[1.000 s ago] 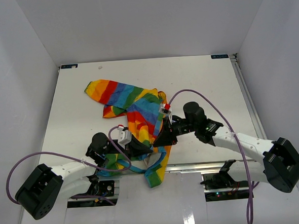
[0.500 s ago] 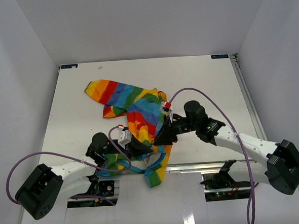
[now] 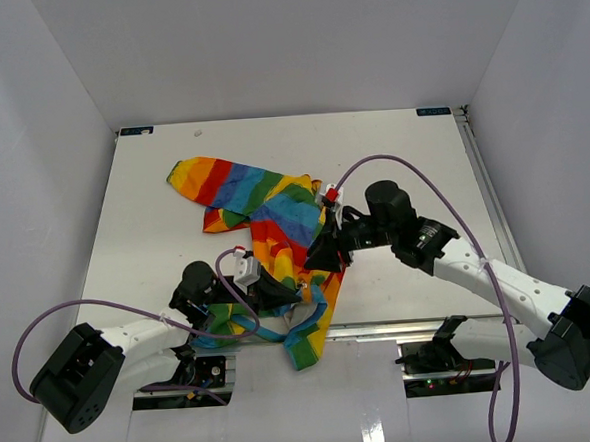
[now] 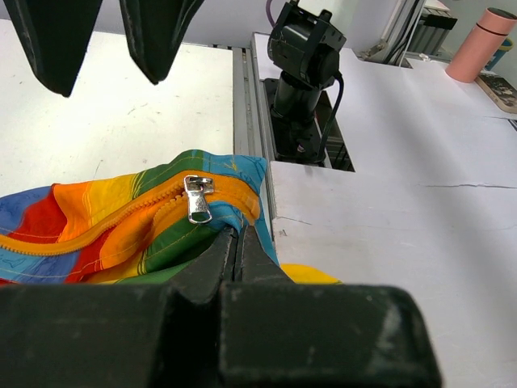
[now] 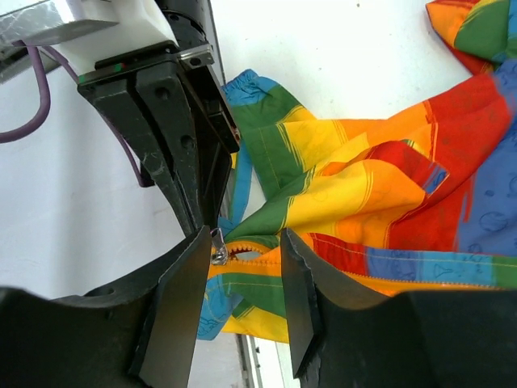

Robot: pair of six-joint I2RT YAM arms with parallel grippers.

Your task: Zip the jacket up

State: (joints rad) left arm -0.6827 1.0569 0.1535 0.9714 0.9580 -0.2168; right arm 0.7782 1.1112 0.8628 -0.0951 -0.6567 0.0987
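The rainbow-striped jacket (image 3: 259,208) lies crumpled mid-table, its hem (image 3: 305,346) hanging over the near edge. My left gripper (image 3: 284,294) is shut on the jacket's bottom corner, right below the zipper; in the left wrist view its jaws (image 4: 237,233) pinch the blue-trimmed fabric beside the silver zipper pull (image 4: 198,198). My right gripper (image 5: 242,259) is open and straddles the orange zipper teeth. The zipper slider (image 5: 218,246) sits against its left finger, not gripped. From above, the right gripper (image 3: 322,257) hovers just above the left one.
The white table (image 3: 412,164) ends at a metal rail (image 3: 382,328) on the near side, where both arm bases stand. A purple cable (image 3: 413,179) loops over the right arm. A pink cylinder (image 4: 483,34) stands off the table behind.
My right gripper has opened, letting go of the zipper pull, and its arm has lifted slightly towards the far side. The left gripper and the jacket have stayed put.
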